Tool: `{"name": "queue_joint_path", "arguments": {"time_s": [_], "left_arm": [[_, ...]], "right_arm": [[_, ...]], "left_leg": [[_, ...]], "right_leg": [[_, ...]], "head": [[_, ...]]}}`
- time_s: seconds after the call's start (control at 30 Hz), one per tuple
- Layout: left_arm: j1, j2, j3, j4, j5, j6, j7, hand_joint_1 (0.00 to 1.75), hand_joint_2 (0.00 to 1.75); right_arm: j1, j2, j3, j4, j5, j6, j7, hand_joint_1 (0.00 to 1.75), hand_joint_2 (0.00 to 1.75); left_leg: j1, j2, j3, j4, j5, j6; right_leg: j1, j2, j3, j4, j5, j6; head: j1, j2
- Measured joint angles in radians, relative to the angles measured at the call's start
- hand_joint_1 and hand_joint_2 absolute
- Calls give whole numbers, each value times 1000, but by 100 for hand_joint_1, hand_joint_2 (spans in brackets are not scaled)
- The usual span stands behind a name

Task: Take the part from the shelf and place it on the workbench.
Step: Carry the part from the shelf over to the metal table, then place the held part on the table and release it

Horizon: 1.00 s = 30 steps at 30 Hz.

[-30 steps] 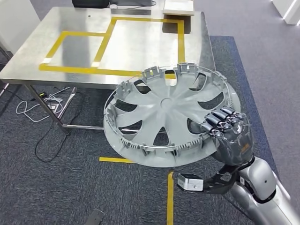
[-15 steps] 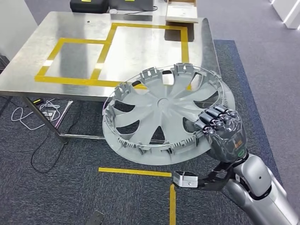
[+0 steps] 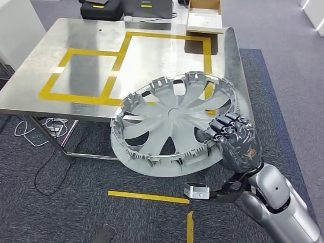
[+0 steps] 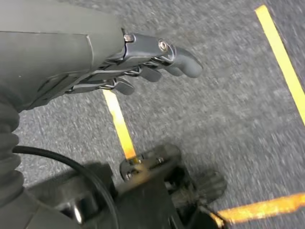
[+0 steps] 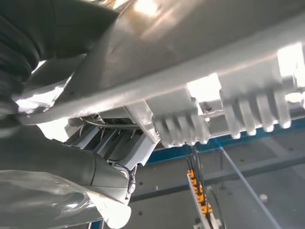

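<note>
The part is a large grey wheel cover (image 3: 173, 121) with spokes and clips round its rim. My right hand (image 3: 235, 139) grips its near right rim, fingers curled over the edge, and holds it nearly flat in the air, its far edge overlapping the front right corner of the steel workbench (image 3: 87, 66). In the right wrist view the cover's underside (image 5: 201, 62) is close above my right hand (image 5: 72, 167). My left hand (image 4: 144, 57) hangs over the carpet with its fingers out and nothing in it.
Yellow tape marks two rectangles (image 3: 114, 66) on the workbench top. A cardboard box (image 3: 204, 17) and black cases (image 3: 126, 7) stand at its far edge. Cables (image 3: 42, 131) lie under the table at the left. Yellow floor tape (image 3: 149, 196) crosses the grey carpet just in front of me.
The whole view has shifted: the workbench is nearer and lower in the picture. The wheel cover, still held in my right hand, now reaches further over the table's front right corner.
</note>
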State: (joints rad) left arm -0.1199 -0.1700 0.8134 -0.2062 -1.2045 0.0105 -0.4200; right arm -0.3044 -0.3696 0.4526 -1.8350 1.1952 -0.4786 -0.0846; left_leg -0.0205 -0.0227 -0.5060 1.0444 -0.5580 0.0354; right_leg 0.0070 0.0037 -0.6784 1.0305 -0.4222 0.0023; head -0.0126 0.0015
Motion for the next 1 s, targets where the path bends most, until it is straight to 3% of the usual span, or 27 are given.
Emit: {"name": "queue_joint_path", "arguments": {"time_s": [0.03, 0.1, 0.17, 0.2, 0.23, 0.27, 0.33, 0.4, 0.5, 0.57, 0.67, 0.73, 0.8, 0.87, 0.9, 0.97, 1.0], "left_arm": [[-1, 0, -2, 0, 0, 0, 0, 0, 175], [-3, -1, -5, 0, -1, 0, 0, 0, 175], [-2, -1, -8, 0, -1, 0, 1, 0, 175], [-1, 0, -9, 0, -2, 0, 1, 0, 175], [-1, 0, -10, 0, -2, -1, 2, 0, 175], [-1, 1, -12, 0, -3, -2, 2, 0, 175], [-1, 1, -13, 0, -5, -4, 2, 0, 175], [-2, 0, -14, 0, -8, -6, 4, 0, 175], [-4, -1, -14, 0, -9, -7, 8, 0, 175], [-6, -2, -16, 0, -10, -7, 10, 0, 175], [-9, -2, -19, 0, -12, -8, 16, 0, 175], [-8, -2, -22, 0, -14, -9, 19, 0, 175], [-8, -2, -24, 0, -17, -10, 20, 0, 175], [-8, -3, -29, 0, -19, -12, 21, 0, 175], [-9, -3, -31, 0, -20, -13, 21, 0, 175], [-11, -5, -36, 0, -21, -14, 24, 0, 175], [-12, -5, -38, 0, -21, -14, 25, 0, 175]], "right_arm": [[-3, 2, 2, 2, 1, 3, 1, 175, 175], [-9, 5, 6, 8, 2, 9, 3, 175, 175], [-13, 11, 11, 16, 4, 15, 4, 175, 175], [-14, 14, 14, 20, 4, 20, 5, 175, 175], [-16, 16, 18, 25, 5, 25, 5, 175, 175], [-18, 19, 23, 31, 6, 32, 5, 175, 175], [-26, 23, 32, 44, 8, 42, 7, 175, 175], [-40, 27, 42, 58, 10, 52, 9, 175, 175], [-59, 31, 58, 75, 11, 63, 12, 175, 175], [-67, 31, 69, 86, 10, 71, 14, 175, 175], [-80, 34, 86, 106, 11, 87, 17, 175, 175], [-83, 37, 96, 125, 15, 99, 20, 175, 175], [-85, 38, 106, 145, 23, 113, 23, 175, 175], [-92, 39, 117, 164, 31, 125, 27, 175, 175], [-98, 40, 122, 175, 34, 131, 29, 175, 175], [-112, 47, 133, 198, 41, 142, 33, 175, 175], [-117, 51, 139, 208, 43, 147, 35, 175, 175]], "left_leg": [[0, 2, -10, 29, 5, -5], [4, 7, -69, 132, -5, -18], [14, 9, -143, 238, -58, -32], [18, 9, -169, 263, -84, -38], [22, 10, -182, 259, -91, -42], [25, 10, -181, 225, -72, -45], [31, 13, -158, 105, 26, -50], [32, 16, -140, 19, 92, -43], [30, 16, -128, -2, 102, -22], [32, 14, -117, -6, 98, -9], [31, 13, -107, -7, 87, 3], [29, 11, -97, -7, 76, 4], [28, 8, -82, -7, 64, 4], [27, 7, -66, -7, 52, 1], [27, 7, -60, -7, 46, -2], [26, 7, -51, -9, 35, -13], [25, 8, -47, -8, 33, -19]], "right_leg": [[-3, -1, 10, -4, -2, -4], [-8, -3, 31, -8, -15, -10], [-11, -3, 51, -8, -34, -12], [-12, -3, 63, -8, -43, -11], [-14, -2, 76, -8, -53, -10], [-16, -2, 90, -8, -63, -7], [-19, -2, 117, -7, -84, 1], [-18, 0, 130, -8, -100, 13], [-18, 2, 136, -9, -106, 31], [-19, 0, 115, 31, -114, 39], [-19, -2, 0, 206, -169, 43], [-18, -2, -64, 271, -188, 41], [-18, -2, -70, 235, -152, 36], [-16, -2, -37, 128, -73, 28], [-13, -4, -21, 79, -49, 24], [-7, -6, 9, 10, -26, 16], [-4, -7, 16, 5, -35, 12]], "head": [[0, 0], [-2, 0], [-3, 0], [-3, 0], [-3, 0], [-3, 0], [-3, 0], [-3, 0], [-1, 0], [2, 0], [6, 0], [6, 0], [7, 0], [7, 0], [6, 0], [6, 0], [6, 0]]}}
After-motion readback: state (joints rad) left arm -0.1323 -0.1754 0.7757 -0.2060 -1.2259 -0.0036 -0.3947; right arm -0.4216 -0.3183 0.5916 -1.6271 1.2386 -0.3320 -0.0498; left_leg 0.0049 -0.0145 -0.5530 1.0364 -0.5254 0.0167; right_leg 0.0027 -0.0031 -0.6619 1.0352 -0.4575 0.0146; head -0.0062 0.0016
